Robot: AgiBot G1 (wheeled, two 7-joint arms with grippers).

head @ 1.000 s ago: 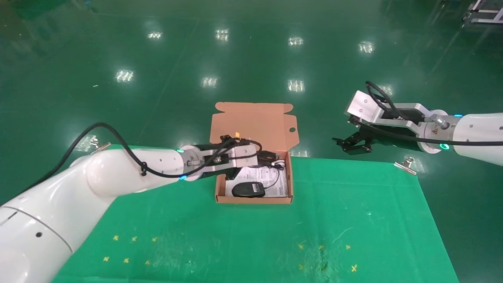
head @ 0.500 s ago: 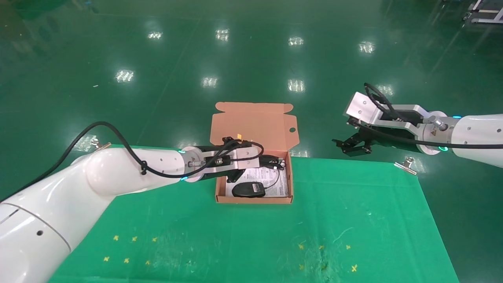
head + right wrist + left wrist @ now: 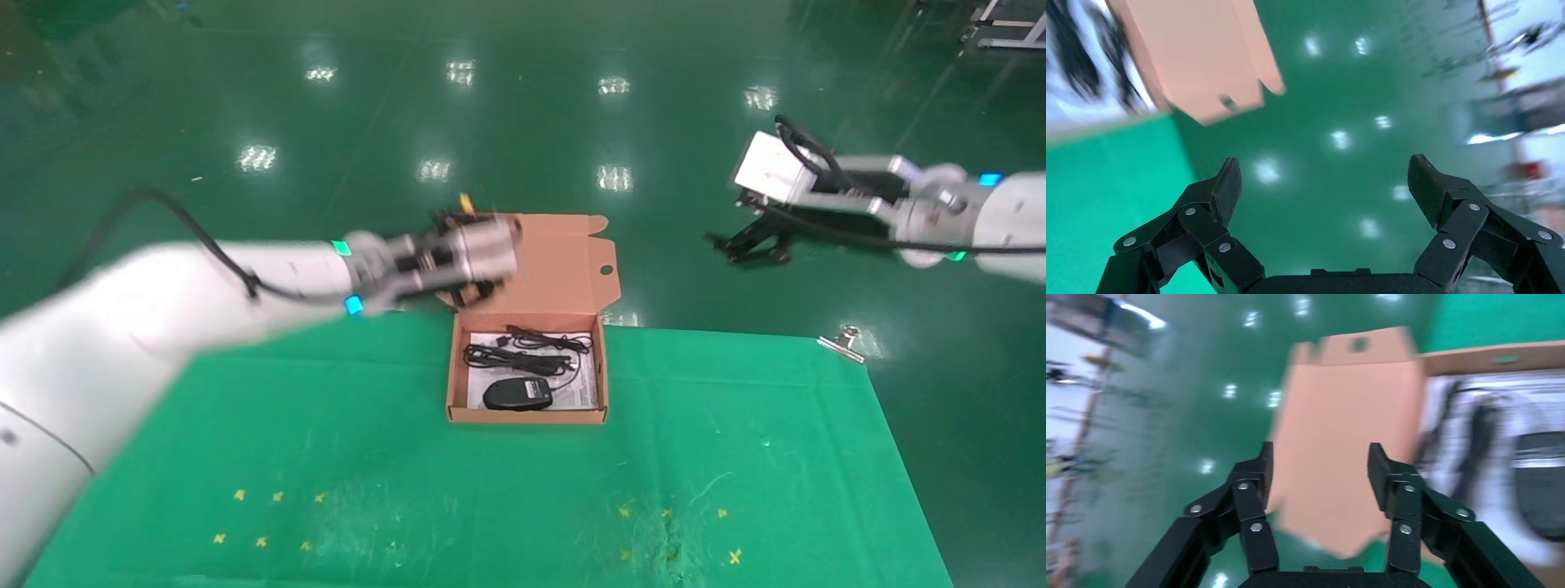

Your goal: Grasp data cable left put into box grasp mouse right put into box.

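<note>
A glossy dark green floor dotted with lamp reflections is seen in the head view, and before it a counter (image 3: pixel 735 457) covered in bright green cloth marked with small yellow crosses; a metal clip (image 3: pixel 842 341) is fixed at its far right edge. The box (image 3: pixel 527 415) is set on the counter with its lid raised. Inside it, on a white printed sheet whose writing cannot be read, the data cable (image 3: pixel 523 349) is laid at the far end and the mouse (image 3: pixel 516 394), pale label up, at the near end. The left tool (image 3: pixel 474 290) is held above the box's far left corner; the right tool (image 3: pixel 752 249) is held over the floor, well apart.

In the left wrist view, the left tool (image 3: pixel 1319 471) is shown spread and empty before the blurred lid.

In the right wrist view, the right tool (image 3: pixel 1324 180) is shown spread wide, empty, over the floor.
</note>
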